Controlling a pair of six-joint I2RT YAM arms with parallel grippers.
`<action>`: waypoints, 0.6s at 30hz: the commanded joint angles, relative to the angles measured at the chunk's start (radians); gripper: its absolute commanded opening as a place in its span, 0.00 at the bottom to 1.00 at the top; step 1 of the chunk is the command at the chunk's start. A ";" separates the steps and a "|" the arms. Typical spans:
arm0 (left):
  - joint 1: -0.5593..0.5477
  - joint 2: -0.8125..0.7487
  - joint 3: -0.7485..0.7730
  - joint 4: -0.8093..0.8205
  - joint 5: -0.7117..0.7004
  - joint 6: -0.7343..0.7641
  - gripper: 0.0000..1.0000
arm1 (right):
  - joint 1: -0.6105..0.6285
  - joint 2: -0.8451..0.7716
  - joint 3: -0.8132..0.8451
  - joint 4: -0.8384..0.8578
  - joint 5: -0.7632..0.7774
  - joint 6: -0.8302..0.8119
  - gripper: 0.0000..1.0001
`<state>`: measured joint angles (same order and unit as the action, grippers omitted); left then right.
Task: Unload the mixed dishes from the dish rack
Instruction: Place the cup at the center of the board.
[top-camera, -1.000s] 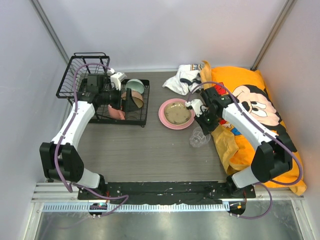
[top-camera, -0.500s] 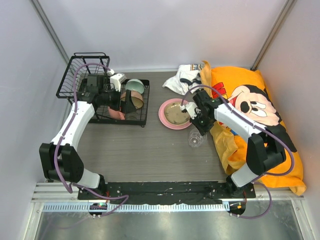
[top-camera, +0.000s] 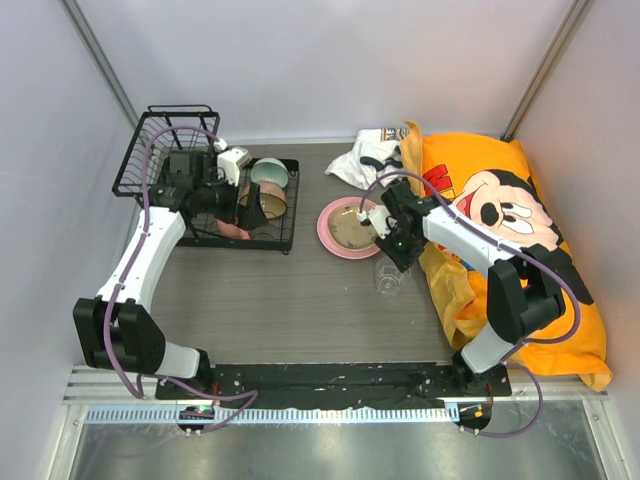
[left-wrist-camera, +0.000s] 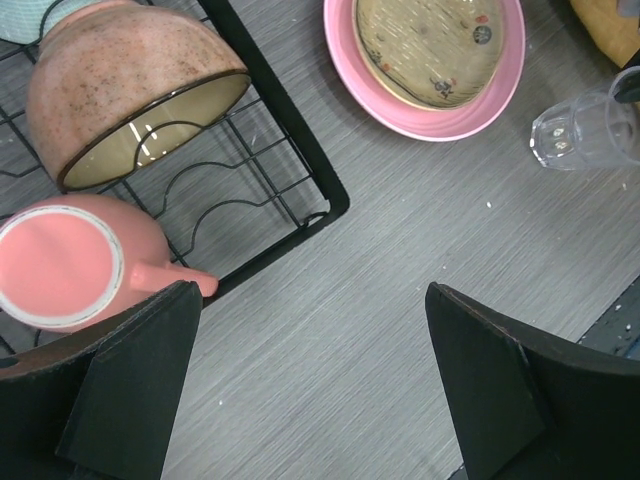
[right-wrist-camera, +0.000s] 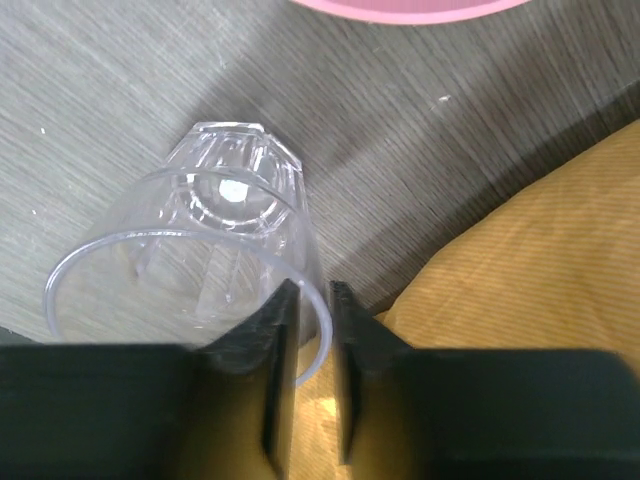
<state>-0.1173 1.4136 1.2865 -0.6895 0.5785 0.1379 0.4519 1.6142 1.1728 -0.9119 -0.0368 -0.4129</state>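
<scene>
The black wire dish rack (top-camera: 285, 215) holds a pink mug (top-camera: 235, 229), a speckled brown bowl (top-camera: 266, 201) and a mint-green bowl (top-camera: 270, 172). My left gripper (top-camera: 250, 208) is open and empty above the rack's right end. In the left wrist view (left-wrist-camera: 310, 400) it hangs over the table beside the mug (left-wrist-camera: 60, 265) and brown bowl (left-wrist-camera: 130, 90). The tan dish (top-camera: 352, 229) lies in the pink plate (top-camera: 330, 238). My right gripper (top-camera: 398, 255) is starting to open at the rim of the clear glass cup (top-camera: 389, 279). The right wrist view (right-wrist-camera: 312, 330) shows one finger inside the tilted cup (right-wrist-camera: 210, 240).
The rack's raised upper basket (top-camera: 165, 150) is at the far left. An orange cartoon-print cushion (top-camera: 500, 210) fills the right side, close to the cup. A white crumpled cloth (top-camera: 365, 155) lies behind the plate. Walls close in on three sides.
My right gripper has moved down and slightly left, lowering the glass cup. My left gripper has barely moved over the rack.
</scene>
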 joint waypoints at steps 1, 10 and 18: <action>0.004 -0.033 0.022 -0.018 -0.040 0.045 1.00 | 0.010 -0.002 0.024 0.036 0.026 0.006 0.33; 0.002 -0.024 0.043 -0.044 -0.161 0.107 1.00 | 0.013 -0.043 0.074 0.033 0.032 0.019 0.56; 0.002 0.008 0.071 -0.065 -0.313 0.157 1.00 | 0.016 -0.111 0.168 0.013 0.064 0.031 0.69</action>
<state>-0.1173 1.4113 1.3106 -0.7433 0.3584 0.2520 0.4583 1.5768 1.2602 -0.8967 -0.0067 -0.3946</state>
